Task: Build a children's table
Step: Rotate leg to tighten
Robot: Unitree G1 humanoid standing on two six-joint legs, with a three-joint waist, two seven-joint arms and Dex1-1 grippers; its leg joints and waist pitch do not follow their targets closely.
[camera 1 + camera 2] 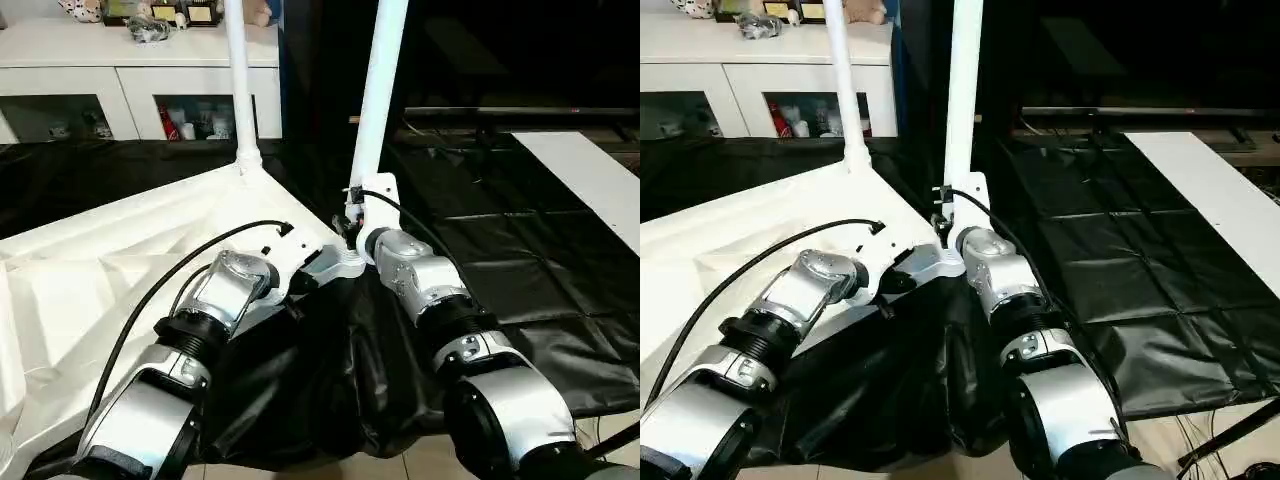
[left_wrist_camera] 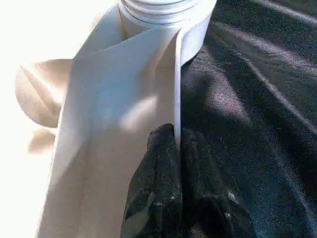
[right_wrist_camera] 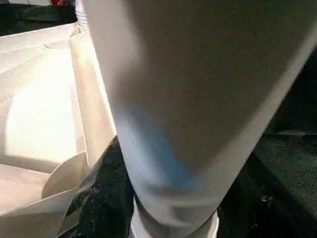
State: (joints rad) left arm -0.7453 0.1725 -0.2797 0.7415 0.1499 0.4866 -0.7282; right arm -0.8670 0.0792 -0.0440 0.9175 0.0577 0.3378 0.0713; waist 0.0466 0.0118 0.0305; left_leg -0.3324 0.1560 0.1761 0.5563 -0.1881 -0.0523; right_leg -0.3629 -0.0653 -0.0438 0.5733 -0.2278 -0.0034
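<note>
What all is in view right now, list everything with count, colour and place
Tabletop: one, white, upside down on the black sheet, at left.
Legs: two, white, upright in corner sockets; far leg, near leg.
Black sheet: one, covering the big table.
Cabinet: one, white, glass doors, behind at upper left, small items on top.
White board: one, at right on the sheet.
Left hand: shut on the tabletop's rim, near the corner.
Right hand: around the near leg's base.
</note>
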